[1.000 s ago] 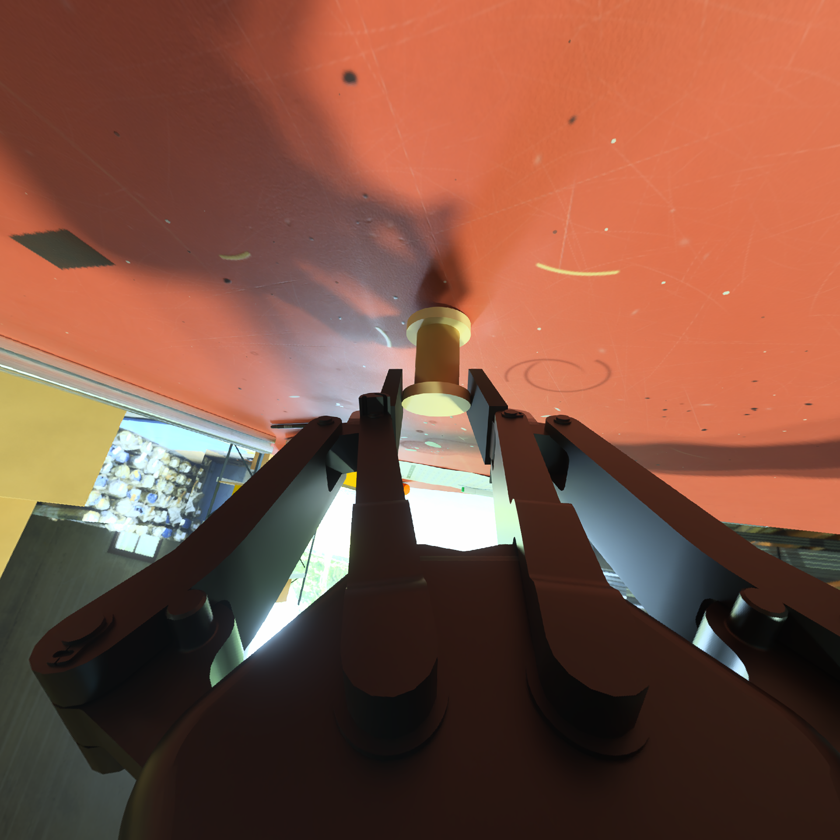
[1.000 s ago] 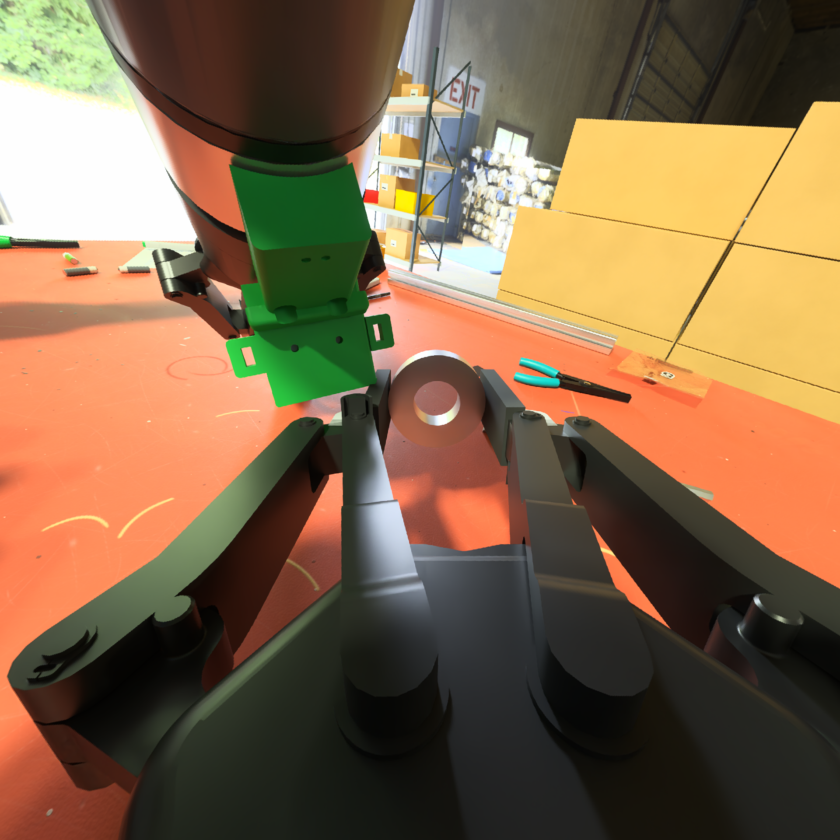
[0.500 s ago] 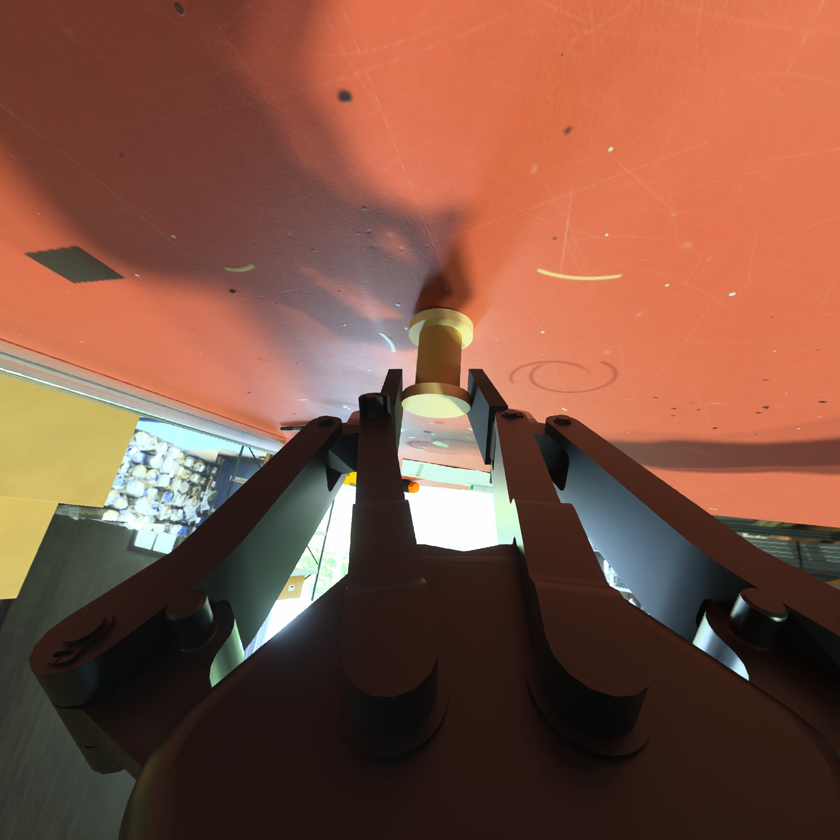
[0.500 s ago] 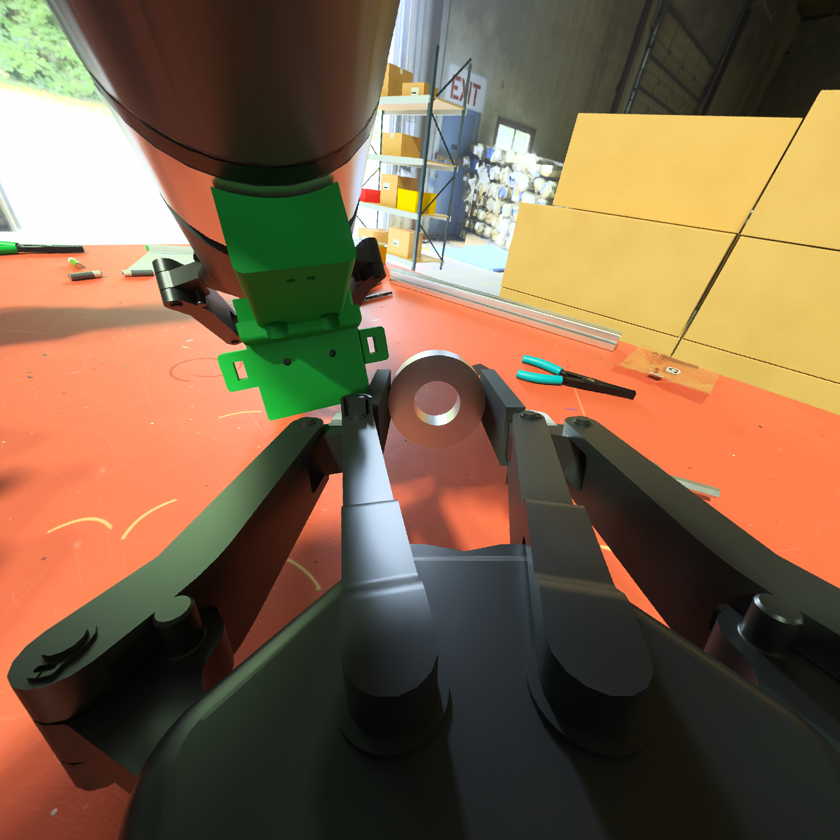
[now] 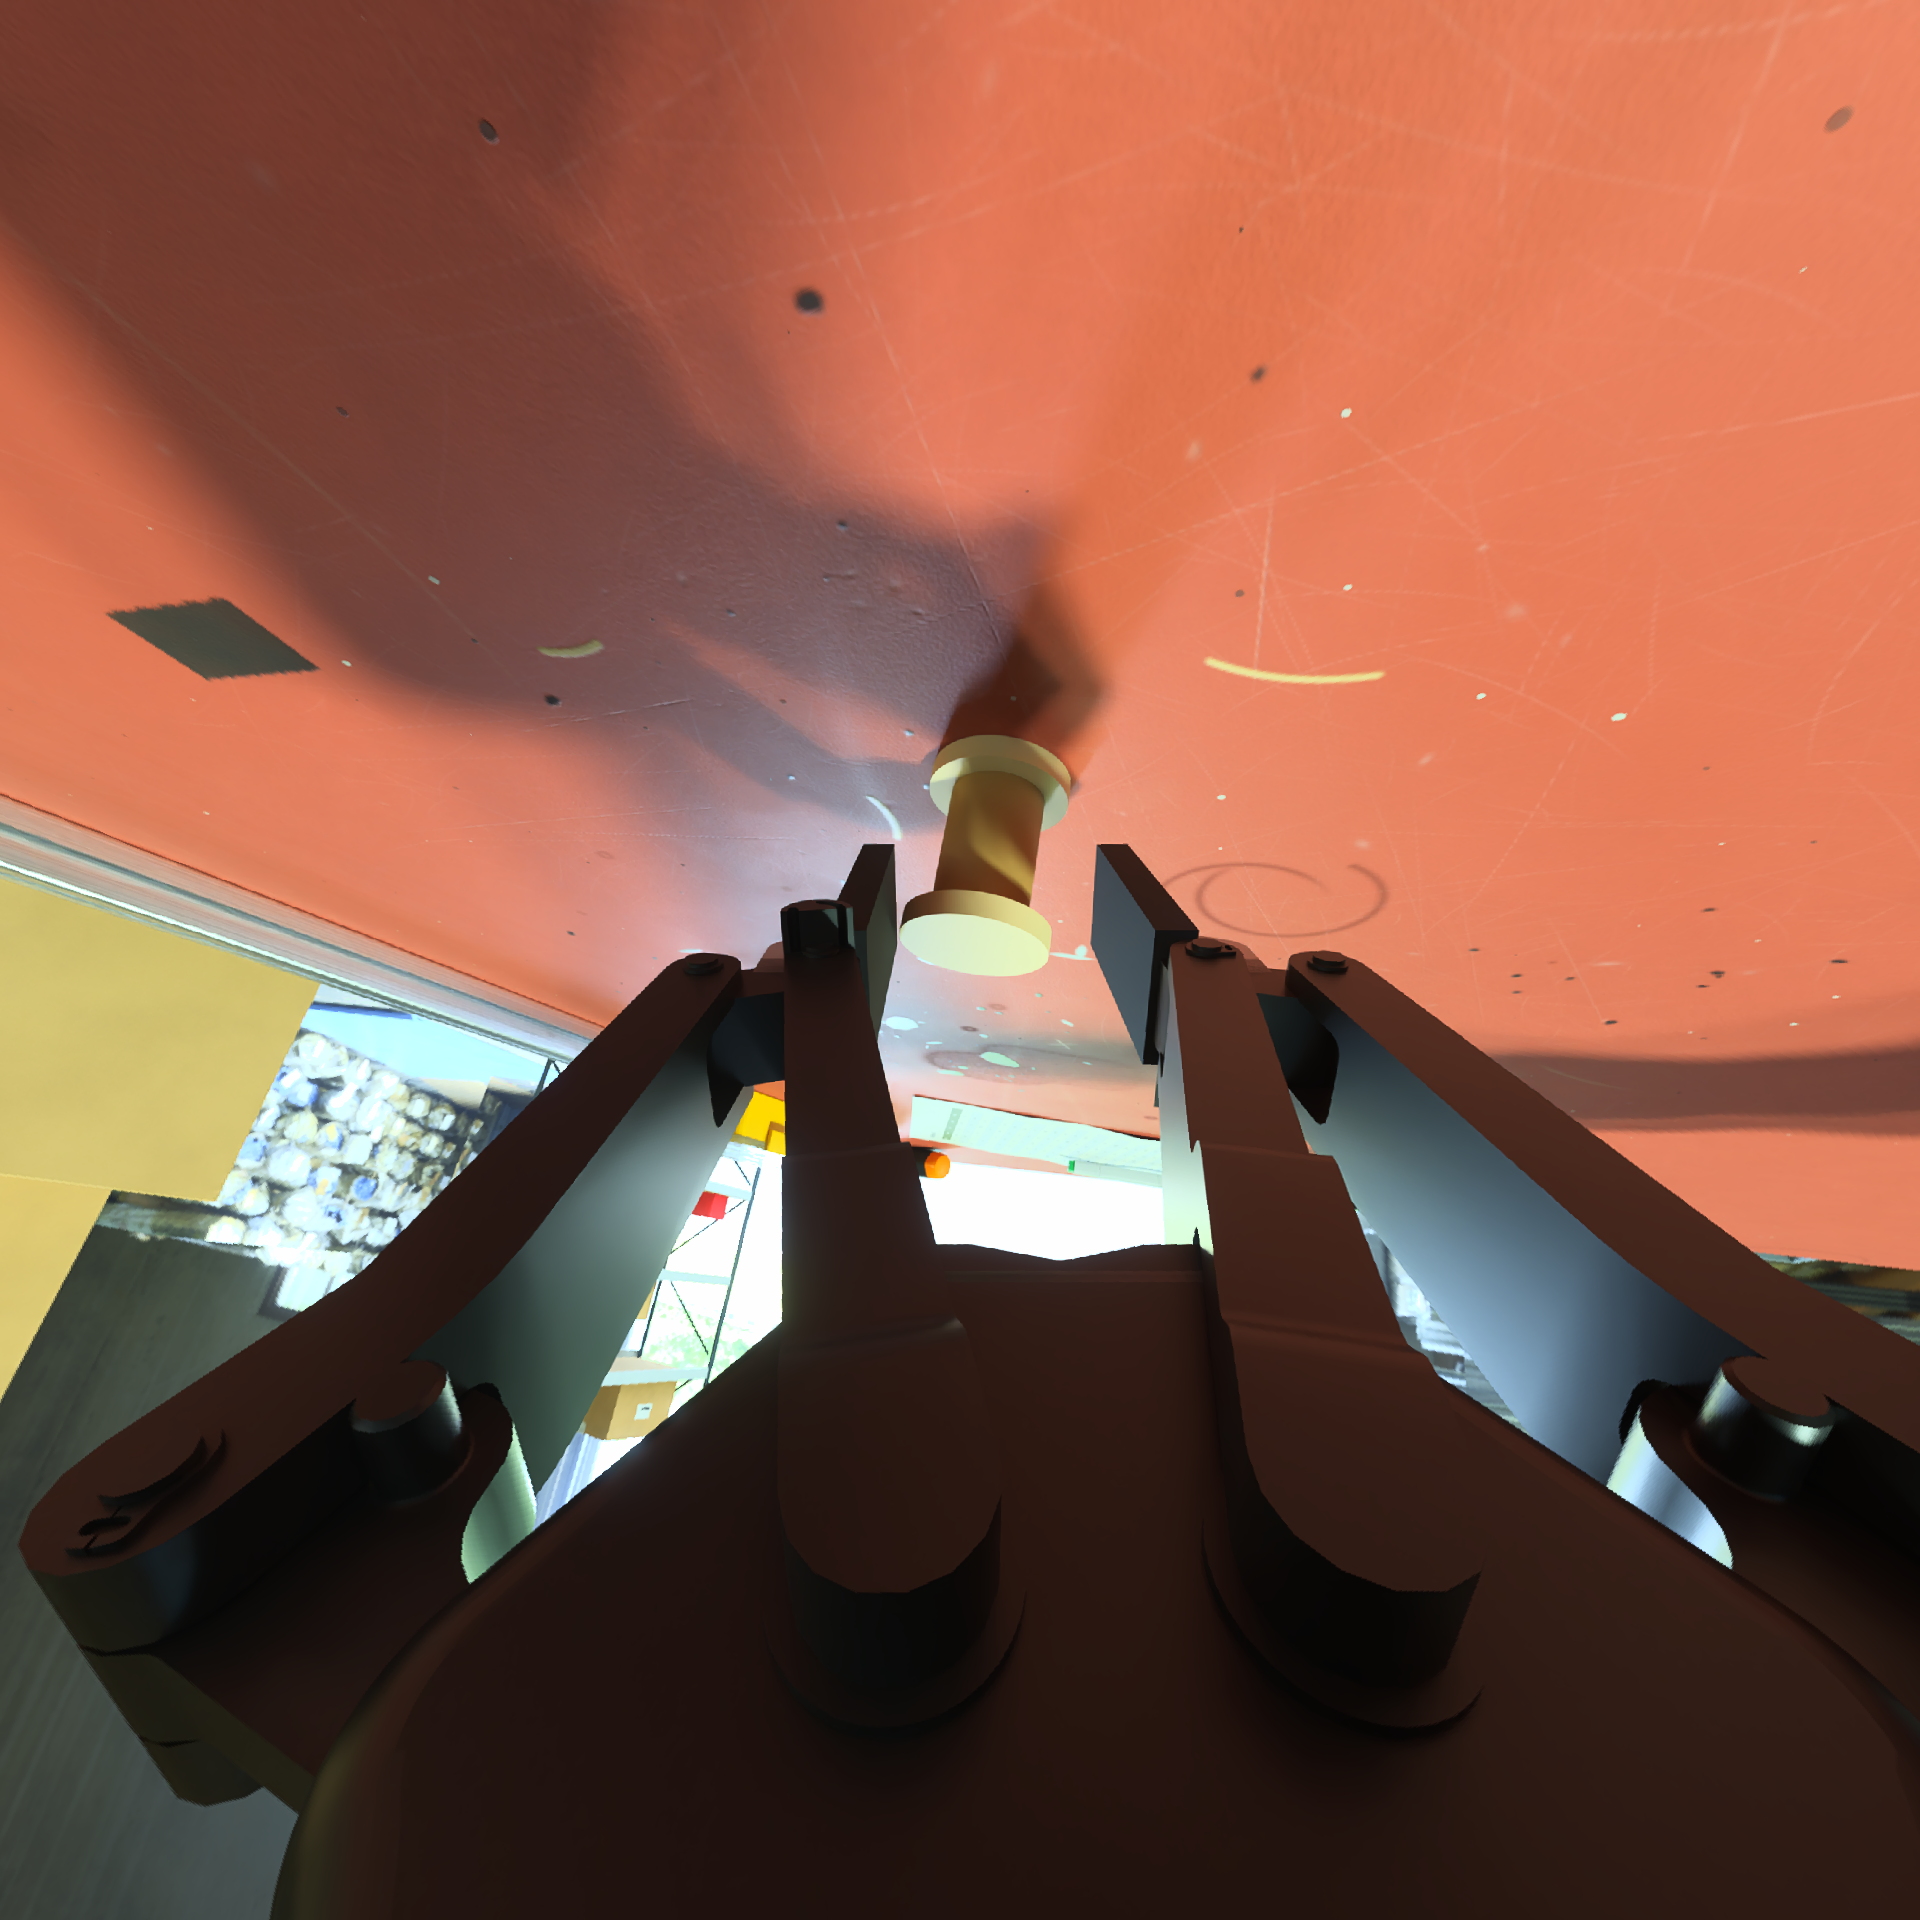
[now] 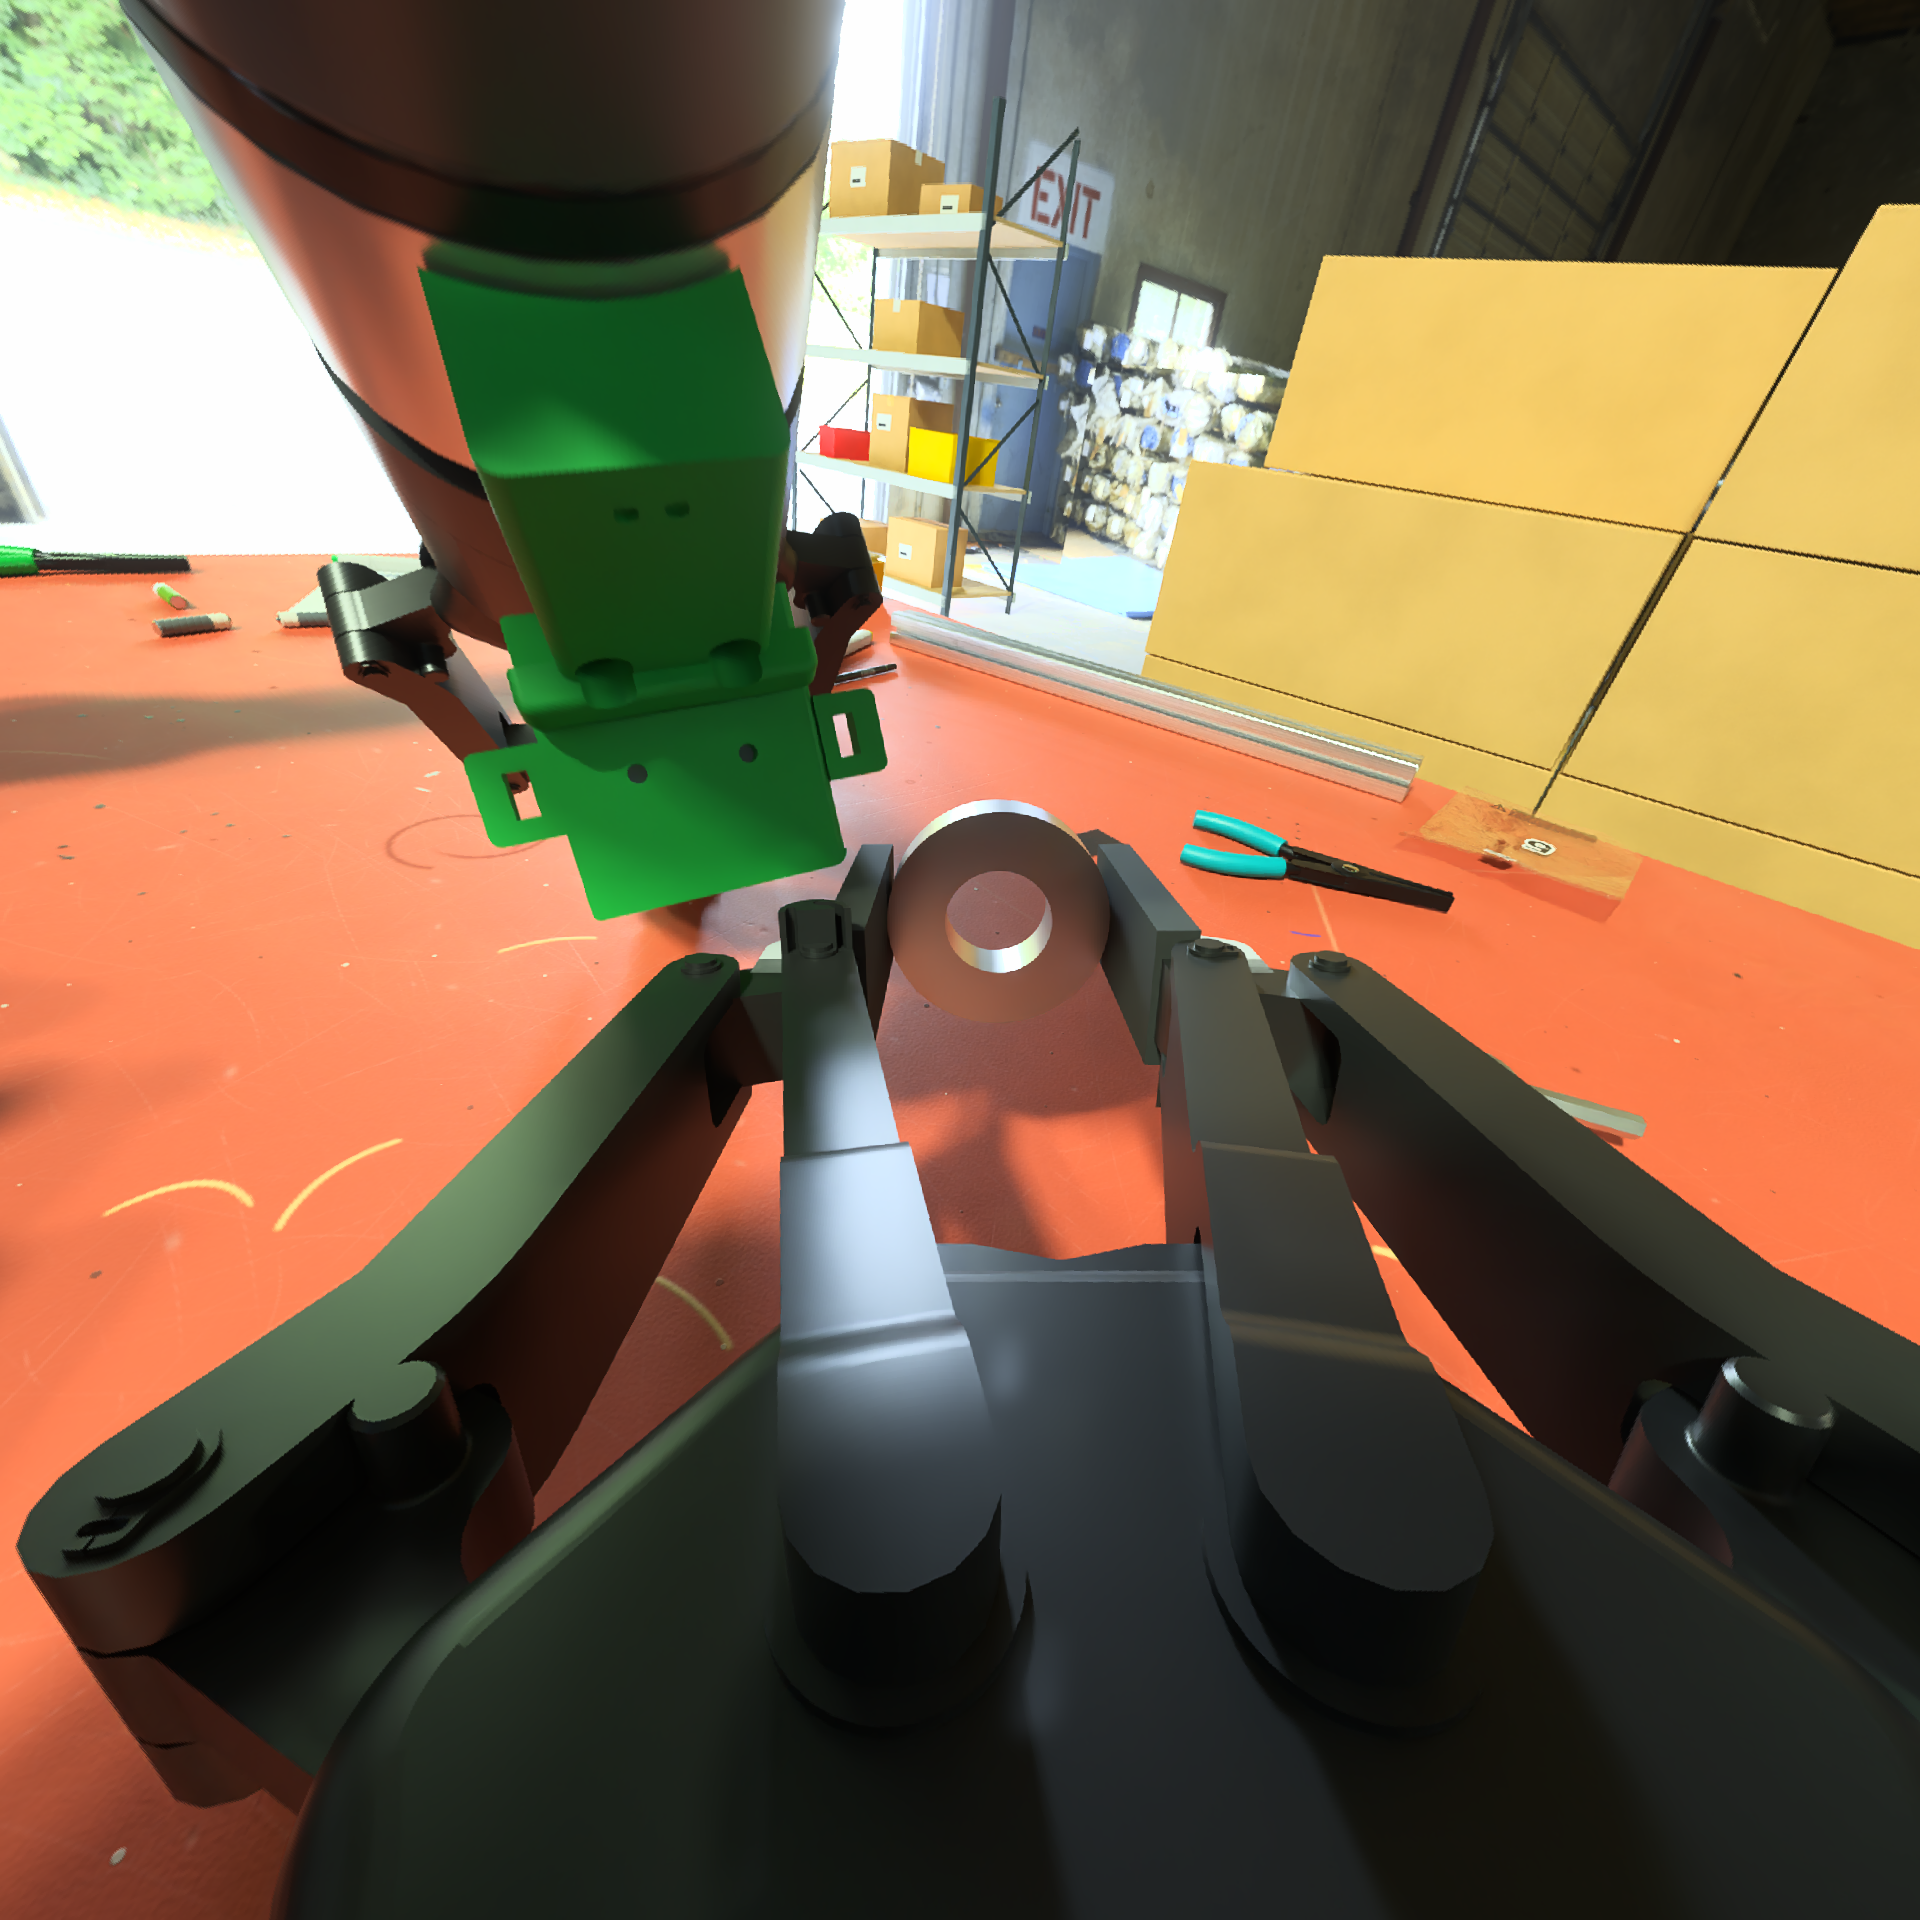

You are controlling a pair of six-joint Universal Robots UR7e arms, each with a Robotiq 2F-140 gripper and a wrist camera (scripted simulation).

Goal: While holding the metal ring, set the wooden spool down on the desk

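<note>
The wooden spool [image 5: 987, 842] stands on one end on the orange desk [image 5: 1351, 312], leaning slightly. My left gripper [image 5: 997, 854] is open around it, with a clear gap between the right finger [image 5: 1132, 914] and the spool's near flange. My right gripper [image 6: 987, 862] is shut on the metal ring [image 6: 920, 935] and holds it above the desk [image 6: 260, 987], hole facing the camera. The left arm with its green camera mount [image 6: 644, 582] hangs just left of the ring and hides the spool in the right wrist view.
Teal-handled pliers [image 6: 1299, 857] and a small wooden plate [image 6: 1527, 852] lie right of the ring. Markers [image 6: 187, 613] lie at the far left. A metal rail [image 6: 1143, 707] marks the desk's far edge, with cardboard boxes [image 6: 1507, 499] beyond.
My left gripper has opened and let go of the spool, which now leans slightly on the desk. The left arm shows slightly higher and nearer in the right wrist view. The ring stays gripped.
</note>
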